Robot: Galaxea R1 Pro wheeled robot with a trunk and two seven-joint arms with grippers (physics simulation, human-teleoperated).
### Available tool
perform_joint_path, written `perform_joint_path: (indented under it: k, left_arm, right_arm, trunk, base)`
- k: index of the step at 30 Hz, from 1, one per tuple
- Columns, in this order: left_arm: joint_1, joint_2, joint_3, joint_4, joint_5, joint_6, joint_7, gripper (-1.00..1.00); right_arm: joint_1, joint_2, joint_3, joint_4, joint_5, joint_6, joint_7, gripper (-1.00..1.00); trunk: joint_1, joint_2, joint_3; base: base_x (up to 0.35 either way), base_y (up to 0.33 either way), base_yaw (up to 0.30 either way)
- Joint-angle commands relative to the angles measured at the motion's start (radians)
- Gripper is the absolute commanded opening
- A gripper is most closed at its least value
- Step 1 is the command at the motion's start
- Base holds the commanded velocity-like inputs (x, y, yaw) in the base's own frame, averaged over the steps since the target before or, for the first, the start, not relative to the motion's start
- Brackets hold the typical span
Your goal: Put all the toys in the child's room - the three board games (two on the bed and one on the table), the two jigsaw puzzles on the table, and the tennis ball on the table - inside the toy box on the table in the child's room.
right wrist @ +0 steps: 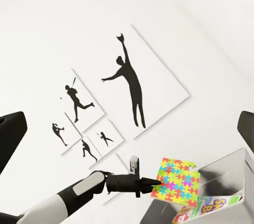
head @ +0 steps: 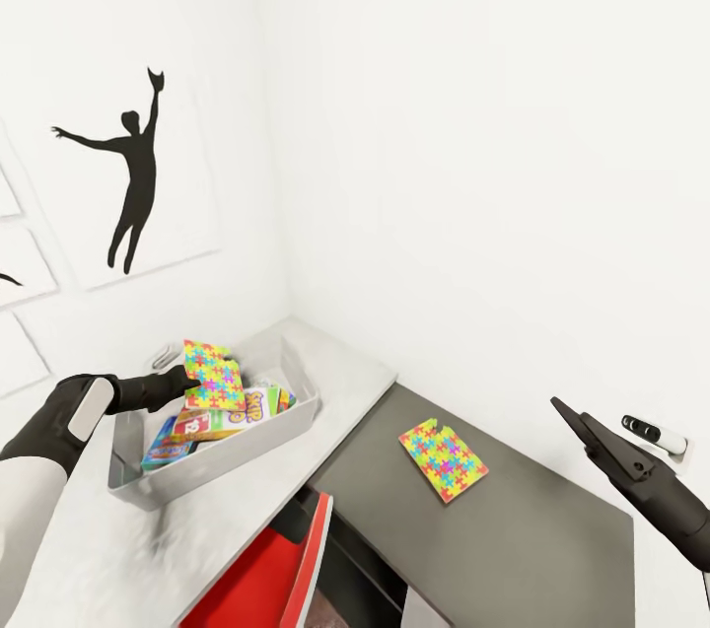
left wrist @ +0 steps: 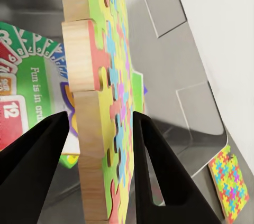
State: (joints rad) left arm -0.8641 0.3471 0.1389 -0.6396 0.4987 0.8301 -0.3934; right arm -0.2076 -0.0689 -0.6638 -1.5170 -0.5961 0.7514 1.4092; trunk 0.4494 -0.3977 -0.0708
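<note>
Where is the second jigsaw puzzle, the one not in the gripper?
In the head view the loose jigsaw puzzle lies flat on the dark grey surface, right of the toy box and well apart from it.

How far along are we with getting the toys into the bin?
Board games already lie in the toy box. The left gripper holds one jigsaw puzzle upright over the box, not yet released. The second puzzle waits on the dark desk. The tennis ball can't be confirmed.
</note>
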Motion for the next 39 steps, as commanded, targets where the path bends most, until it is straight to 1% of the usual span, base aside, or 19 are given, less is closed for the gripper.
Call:
perform_joint_path:
  k: [1,25,39]
  left_arm:
    - [-0.001,0.000,0.004,0.000,-0.002,0.006,-0.004,-1.00]
    - [-0.001,0.000,0.004,-0.001,-0.002,0.004,-0.004,-1.00]
    - [-0.001,0.000,0.004,-0.002,0.000,0.003,-0.005,-1.00]
  right_arm:
    - [-0.001,0.000,0.000,0.000,-0.002,0.009,0.002,1.00]
    - [-0.001,-0.002,-0.002,0.000,-0.002,0.005,0.003,1.00]
    - [-0.001,-0.001,-0.002,0.001,-0.002,0.005,0.004,1.00]
  trunk:
    - [0.001,-0.002,-0.003]
    - [0.001,-0.002,-0.030]
    - [0.001,-0.002,-0.032]
  base:
    - [0.000,0.000,0.000]
    - [0.000,0.000,0.000]
    - [0.000,0.000,0.000]
